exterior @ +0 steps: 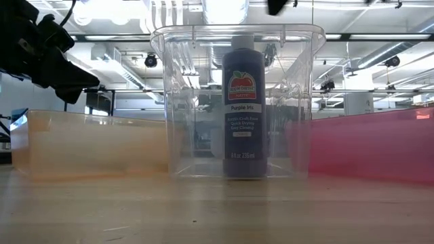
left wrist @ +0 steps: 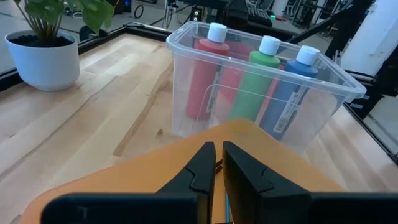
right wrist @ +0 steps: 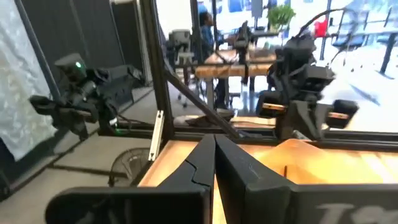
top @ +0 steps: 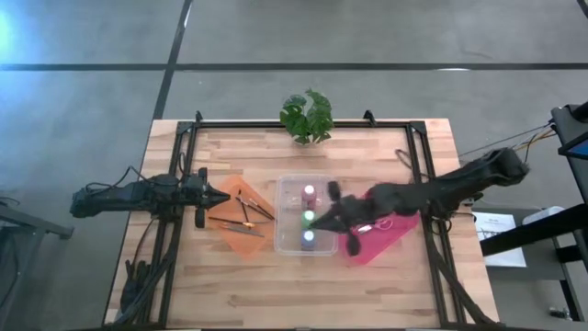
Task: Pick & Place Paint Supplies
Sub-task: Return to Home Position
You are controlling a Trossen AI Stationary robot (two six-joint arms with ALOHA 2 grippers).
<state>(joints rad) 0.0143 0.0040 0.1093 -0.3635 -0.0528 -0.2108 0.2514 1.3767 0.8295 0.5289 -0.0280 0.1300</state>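
Note:
A clear plastic bin (top: 287, 221) at the table's middle holds three upright paint bottles: pink (top: 310, 193), green (top: 310, 217) and blue (top: 309, 237). Thin paintbrushes (top: 234, 222) lie on the orange tray (top: 241, 230) left of the bin. My left gripper (top: 208, 197) hovers over that tray's left edge, slightly open and empty, pointing at the bin (left wrist: 261, 81). My right gripper (top: 322, 219) is shut and empty, over the bin's right side, above the bottles.
A pink tray (top: 378, 235) lies right of the bin, under my right arm. A potted plant (top: 308, 116) stands at the far edge. Black frame rails run along the table's left, right and far sides. Bare wood lies along the near edge.

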